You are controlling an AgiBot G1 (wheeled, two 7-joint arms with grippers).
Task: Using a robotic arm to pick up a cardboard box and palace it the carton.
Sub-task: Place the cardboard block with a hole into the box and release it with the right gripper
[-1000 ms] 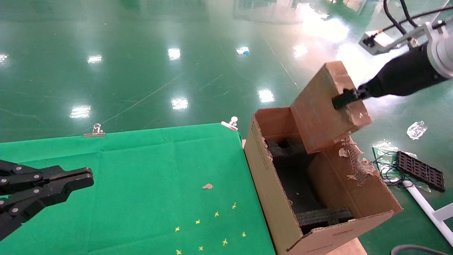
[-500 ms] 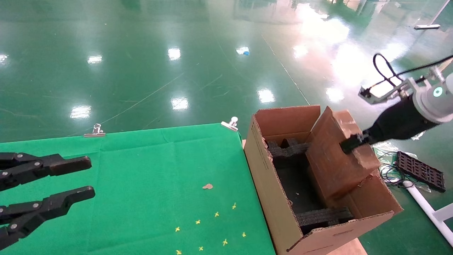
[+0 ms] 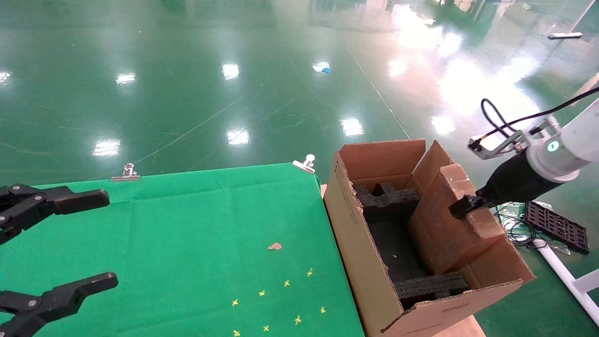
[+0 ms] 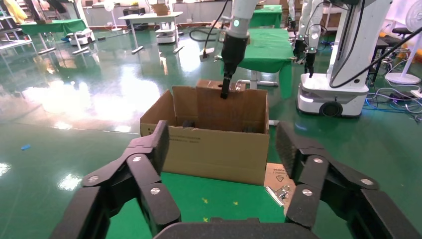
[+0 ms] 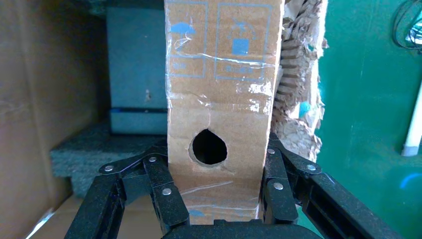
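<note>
Green floor; scuffed, holed cardboard box (image 5: 219, 104).

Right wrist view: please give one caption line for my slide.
Right gripper clamps the slim cardboard box beside the carton's torn flap.

Right robotic arm (image 3: 573, 145): white link, teal indicator light, black cylindrical wrist, grey camera block, looped black cable. Left gripper (image 3: 70, 243): all-black jointed fingers with silver rivets.

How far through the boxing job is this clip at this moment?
Done: the cardboard box is picked up and partly lowered into the carton. In hand: the right claw grips its narrow top edge. Left: seating it and letting go. The left claw hangs open over the table.
</note>
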